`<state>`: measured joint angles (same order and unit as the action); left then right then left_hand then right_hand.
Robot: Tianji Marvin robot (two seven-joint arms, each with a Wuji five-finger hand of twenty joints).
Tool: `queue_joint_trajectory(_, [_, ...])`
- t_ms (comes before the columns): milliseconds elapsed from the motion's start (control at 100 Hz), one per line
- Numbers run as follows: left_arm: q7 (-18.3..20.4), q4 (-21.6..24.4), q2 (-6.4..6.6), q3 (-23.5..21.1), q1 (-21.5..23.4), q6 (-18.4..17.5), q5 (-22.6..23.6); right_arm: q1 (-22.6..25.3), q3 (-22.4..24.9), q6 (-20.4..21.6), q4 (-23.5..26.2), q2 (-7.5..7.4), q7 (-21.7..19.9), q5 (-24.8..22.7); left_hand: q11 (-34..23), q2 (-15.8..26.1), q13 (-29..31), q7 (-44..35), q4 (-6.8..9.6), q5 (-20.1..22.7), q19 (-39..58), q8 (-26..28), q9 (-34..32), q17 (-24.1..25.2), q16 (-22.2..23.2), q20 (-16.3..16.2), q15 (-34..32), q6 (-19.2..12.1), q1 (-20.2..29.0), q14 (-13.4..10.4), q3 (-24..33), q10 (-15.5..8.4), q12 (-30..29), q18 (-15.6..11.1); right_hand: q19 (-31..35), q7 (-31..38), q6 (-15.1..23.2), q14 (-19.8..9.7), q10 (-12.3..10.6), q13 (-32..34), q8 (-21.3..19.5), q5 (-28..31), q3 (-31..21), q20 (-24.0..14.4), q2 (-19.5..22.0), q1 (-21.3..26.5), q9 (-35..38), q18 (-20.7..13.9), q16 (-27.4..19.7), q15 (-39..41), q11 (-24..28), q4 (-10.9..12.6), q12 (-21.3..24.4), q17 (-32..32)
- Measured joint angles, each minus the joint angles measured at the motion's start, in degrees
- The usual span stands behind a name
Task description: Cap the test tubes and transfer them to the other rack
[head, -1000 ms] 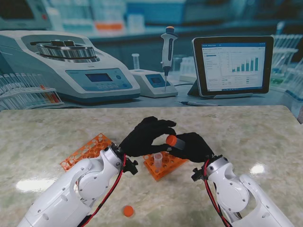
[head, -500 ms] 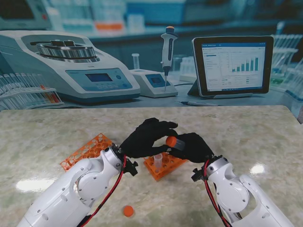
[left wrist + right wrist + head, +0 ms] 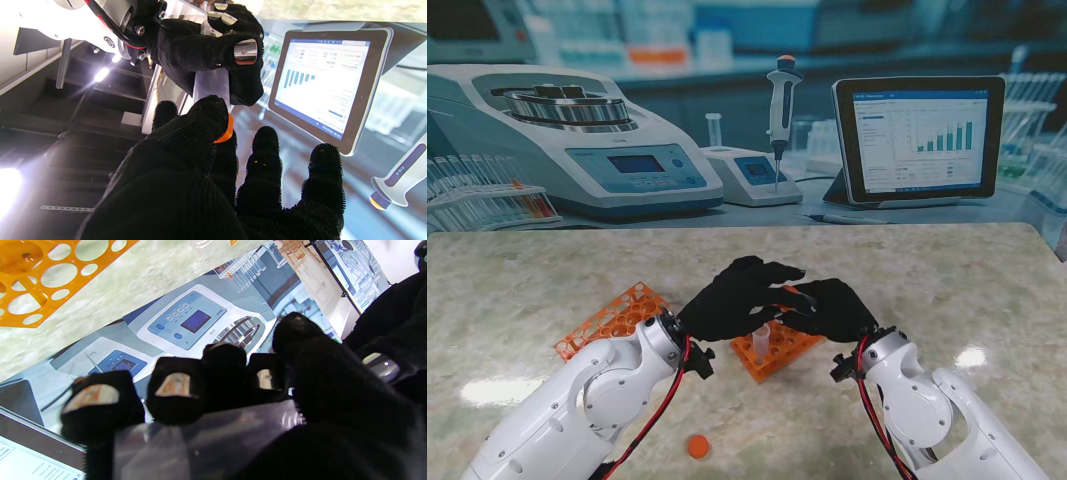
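- Test tube (image 3: 210,83) is held in the air between my two hands, over the nearer orange rack (image 3: 774,350); my right hand (image 3: 832,310) is wrapped around its clear body, fingers closed on it — the right wrist view shows the tube lying across my palm under the fingertips (image 3: 173,385).
- My left hand (image 3: 742,295) has thumb and a finger pinched on the orange cap (image 3: 228,128), which sits at the tube's mouth; whether it is fully seated I cannot tell, because my thumb covers most of it.
- Long axis of the tube runs from my right hand toward my left hand, tilted and not upright; so the cap end points to the left hand, and I judge the press or twist must go along this line.
- One more tube (image 3: 761,340), open and uncapped, stands in the nearer rack, just beside my hands and nearer to me; a loose cap (image 3: 696,446) lies on the table close to my left arm.
- Second orange rack (image 3: 612,318) lies to the left, with no tube that I can see — the left hand is the nearer one to it.
- Surface is a pale marble-like table (image 3: 947,270), smooth and a little shiny; behind it is a printed laboratory backdrop with a tablet (image 3: 919,138) and a pipette (image 3: 781,110).
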<state>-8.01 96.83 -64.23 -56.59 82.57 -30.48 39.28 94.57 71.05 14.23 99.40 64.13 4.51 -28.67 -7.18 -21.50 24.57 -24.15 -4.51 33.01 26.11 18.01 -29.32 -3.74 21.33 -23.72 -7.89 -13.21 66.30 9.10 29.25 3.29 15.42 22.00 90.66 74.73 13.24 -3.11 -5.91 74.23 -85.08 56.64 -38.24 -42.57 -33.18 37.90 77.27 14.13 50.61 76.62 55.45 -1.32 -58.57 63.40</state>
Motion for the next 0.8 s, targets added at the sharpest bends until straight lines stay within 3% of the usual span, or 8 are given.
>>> queue_joint_trajectory(70, [0.3, 0.2, 0.06, -0.3, 0.3, -0.2, 0.0, 0.0, 0.0, 0.0, 0.0, 0.00, 0.0, 0.0, 0.0, 0.1, 0.0, 0.0, 0.04, 0.0, 0.0, -0.1, 0.0, 0.0, 0.0, 0.0, 0.0, -0.1, 0.0, 0.0, -0.5, 0.0, 0.0, 0.0, 0.0, 0.0, 0.0, 0.0, 0.0, 0.0, 0.0, 0.0, 0.0, 0.0, 0.0, 0.0, 0.0, 0.0, 0.0, 0.0, 0.0, 0.0, 0.0, 0.0])
queue_joint_trajectory(90, [0.4, 0.3, 0.08, -0.5, 0.4, -0.3, -0.1, 0.0, 0.0, 0.0, 0.0, 0.00, -0.1, 0.0, 0.0, 0.8, 0.0, 0.0, 0.70, 0.0, 0.0, -0.1, 0.0, 0.0, 0.0, 0.0, 0.0, -0.1, 0.0, 0.0, -1.4, 0.0, 0.0, 0.0, 0.0, 0.0, 0.0, 0.0, 0.0, 0.0, 0.0, 0.0, 0.0, 0.0, 0.0, 0.0, 0.0, 0.0, 0.0, 0.0, 0.0, 0.0, 0.0, 0.0])
queue_joint_trajectory(340, [1.7, 1.5, 0.30, -1.4, 1.5, -1.4, -2.0, -0.1, 0.0, 0.0, 0.1, 0.00, -0.2, 0.0, 0.3, 3.4, -0.7, 1.6, 0.77, 0.0, 0.0, -2.4, 0.7, 0.6, -0.6, 0.0, 0.2, 1.1, -1.6, 0.0, -9.4, 0.0, 0.0, 0.0, 0.0, 0.0, 0.0, 0.0, 0.0, 0.0, 0.0, 0.0, 0.0, 0.0, 0.0, 0.0, 0.0, 0.0, 0.0, 0.0, 0.0, 0.0, 0.0, 0.0])
queue_joint_trajectory(420, [1.9, 1.9, 0.32, -1.5, 1.7, -1.4, -2.7, -0.1, 0.0, 0.0, 0.1, 0.00, -0.2, 0.0, 0.3, 4.5, -0.7, 3.2, 0.75, 0.0, 0.0, -3.3, 0.7, 0.7, -0.6, 0.0, 0.2, 4.3, -1.6, 0.0, -12.8, 0.0, 0.0, 0.0, 0.0, 0.0, 0.0, 0.0, 0.0, 0.0, 0.0, 0.0, 0.0, 0.0, 0.0, 0.0, 0.0, 0.0, 0.0, 0.0, 0.0, 0.0, 0.0, 0.0])
queue_joint_trajectory(450, [2.0, 2.1, 0.33, -1.5, 1.8, -1.4, -3.1, -0.1, 0.0, 0.0, 0.1, 0.00, -0.2, 0.0, 0.3, 5.0, -0.7, 4.0, 1.61, 0.0, 0.0, -3.8, 0.7, 0.7, -0.6, 0.0, 0.2, 5.7, -2.6, 0.0, -13.5, 0.0, 0.0, 0.0, 0.0, 0.0, 0.0, 0.0, 0.0, 0.0, 0.0, 0.0, 0.0, 0.0, 0.0, 0.0, 0.0, 0.0, 0.0, 0.0, 0.0, 0.0, 0.0, 0.0])
queue_joint_trajectory(640, [1.8, 3.2, 0.30, -1.7, 2.2, -1.0, -3.3, -0.1, -0.1, 0.0, 0.1, 0.00, -0.2, 0.0, 0.4, 8.4, -0.7, 7.3, 1.59, 0.0, 0.0, -5.3, 1.3, 0.7, -0.6, 0.0, 0.2, 12.1, -4.4, 0.0, -17.9, 0.0, 0.0, 0.0, 0.0, 0.0, 0.0, 0.0, 0.0, 0.0, 0.0, 0.0, 0.0, 0.0, 0.0, 0.0, 0.0, 0.0, 0.0, 0.0, 0.0, 0.0, 0.0, 0.0])
queue_joint_trajectory(800, [0.7, 3.9, 0.11, -2.2, 2.5, -0.1, -2.9, -0.1, -0.1, 0.1, 0.1, 0.00, -0.2, 0.0, 0.6, 9.1, -0.7, 7.4, 1.40, 2.8, 0.0, -5.9, 1.3, 0.7, -0.6, 0.0, 0.2, 15.6, -5.1, 0.0, -19.9, 0.3, 0.0, 0.0, 0.0, 0.0, 0.0, 0.0, 0.0, 0.0, 0.0, 0.0, 0.0, 0.0, 0.0, 0.0, 0.0, -0.1, 0.0, 0.0, 0.0, 0.0, 0.0, 0.0])
